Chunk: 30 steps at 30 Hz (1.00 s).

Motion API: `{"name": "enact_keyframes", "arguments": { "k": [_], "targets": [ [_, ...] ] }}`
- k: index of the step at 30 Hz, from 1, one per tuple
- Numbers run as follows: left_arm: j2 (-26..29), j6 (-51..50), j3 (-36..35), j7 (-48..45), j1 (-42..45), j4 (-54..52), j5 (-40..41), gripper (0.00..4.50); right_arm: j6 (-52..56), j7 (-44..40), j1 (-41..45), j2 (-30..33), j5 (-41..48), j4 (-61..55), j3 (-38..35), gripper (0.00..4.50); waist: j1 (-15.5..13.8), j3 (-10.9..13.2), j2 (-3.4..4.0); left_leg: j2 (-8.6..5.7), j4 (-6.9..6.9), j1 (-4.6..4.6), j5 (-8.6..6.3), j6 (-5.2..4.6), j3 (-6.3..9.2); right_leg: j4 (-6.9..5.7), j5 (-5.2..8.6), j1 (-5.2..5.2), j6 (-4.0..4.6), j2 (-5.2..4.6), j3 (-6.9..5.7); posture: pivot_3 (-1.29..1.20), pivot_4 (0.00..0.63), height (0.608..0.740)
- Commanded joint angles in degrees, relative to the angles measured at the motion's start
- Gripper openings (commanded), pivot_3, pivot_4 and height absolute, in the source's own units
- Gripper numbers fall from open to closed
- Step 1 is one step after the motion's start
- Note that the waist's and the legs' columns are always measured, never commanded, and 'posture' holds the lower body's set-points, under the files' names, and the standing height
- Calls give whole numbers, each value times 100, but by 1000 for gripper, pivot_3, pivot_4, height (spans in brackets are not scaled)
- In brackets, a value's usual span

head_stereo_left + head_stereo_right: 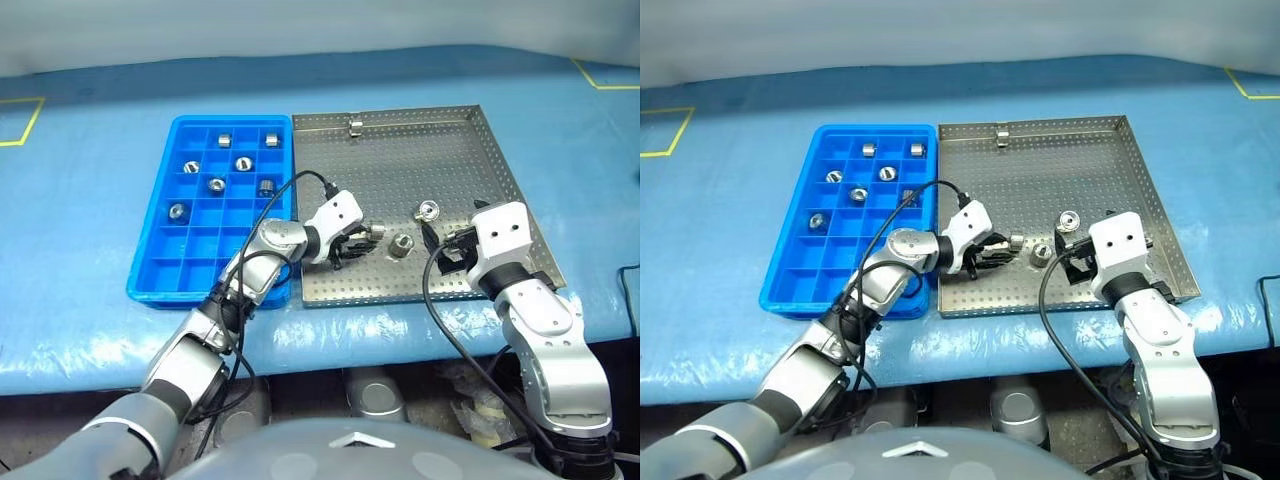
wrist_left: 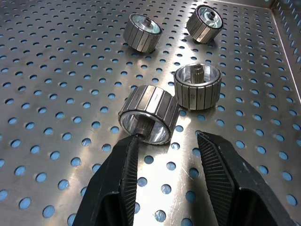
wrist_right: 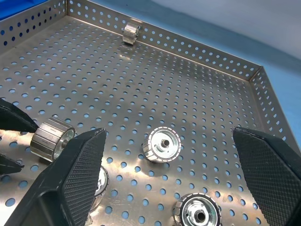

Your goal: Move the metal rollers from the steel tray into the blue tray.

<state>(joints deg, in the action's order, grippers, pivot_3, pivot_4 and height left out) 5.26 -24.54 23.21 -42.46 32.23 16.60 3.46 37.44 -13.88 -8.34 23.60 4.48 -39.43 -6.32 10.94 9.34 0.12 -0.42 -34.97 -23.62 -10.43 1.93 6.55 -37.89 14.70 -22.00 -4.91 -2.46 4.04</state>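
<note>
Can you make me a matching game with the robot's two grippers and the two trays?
Things:
1. left gripper
2. right gripper
3. blue tray
4. steel tray

States:
A. fingers wide open, hovering over the steel tray
B. holds rollers in its small square compartments
C. fingers either side of a roller lying on its side
D. floor perforated with small holes

Pairs: 1-C, 2-A, 3-B, 4-D

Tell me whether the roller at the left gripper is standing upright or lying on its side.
On its side: the roller rests on its ribbed wall, hollow end facing the left gripper.
</note>
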Motion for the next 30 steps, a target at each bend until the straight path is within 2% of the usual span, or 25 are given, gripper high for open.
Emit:
{"name": "enact_keyframes", "arguments": {
  "k": [1, 2, 5, 9, 14, 19, 30],
  "targets": [
    [-112, 217, -246, 257, 197, 144, -18, 2152, -92, 23, -17, -19, -40, -187, -54, 4500, 4, 0, 0, 0, 0, 0, 0, 0, 0, 0, 0, 0, 0, 0, 0, -274, 150, 740],
    [-117, 273, -257, 263, 228, 210, -41, 2152, -89, 25, -15, -19, -42, -192, -54, 4500, 9, 0, 0, 0, 0, 0, 0, 0, 0, 0, 0, 0, -1, 0, 0, -275, 150, 740],
    [-161, 400, -304, 456, 290, 340, -138, 2669, -89, 30, -13, -26, -45, -199, -57, 4500, 12, 0, 0, 0, 0, -1, 0, 0, 0, 1, 0, 0, -1, 0, 0, -276, 150, 740],
    [-283, 393, -394, 558, 351, 465, -82, 3928, -91, 38, -14, -35, -53, -196, -40, 4500, 5, 0, -1, -2, -1, -2, 0, 0, 0, 3, -2, 0, -3, 0, 0, -277, 150, 740],
    [-448, 321, -506, 444, 371, 456, 107, 3928, -86, 44, -4, -40, -70, -189, -26, 4500, 16, 0, -1, -2, 1, -3, 0, 0, 0, 5, -1, 0, -3, 0, 0, -280, 150, 740],
    [-607, 463, -490, 586, 497, 780, -28, 3928, -76, 36, -1, -62, -94, -205, -8, 4500, 31, 1, -1, -2, 0, -2, 0, 0, 0, 5, -1, 0, -4, 0, 0, -284, 150, 740],
    [-1178, 1202, -739, 1316, 1235, 2541, -234, 3928, -115, 70, -38, -167, -178, -170, 92, 4500, 96, 2, -4, -4, 0, -5, -1, 0, 0, 8, -1, -1, -7, 0, 0, -300, 150, 740]
  ]
}}
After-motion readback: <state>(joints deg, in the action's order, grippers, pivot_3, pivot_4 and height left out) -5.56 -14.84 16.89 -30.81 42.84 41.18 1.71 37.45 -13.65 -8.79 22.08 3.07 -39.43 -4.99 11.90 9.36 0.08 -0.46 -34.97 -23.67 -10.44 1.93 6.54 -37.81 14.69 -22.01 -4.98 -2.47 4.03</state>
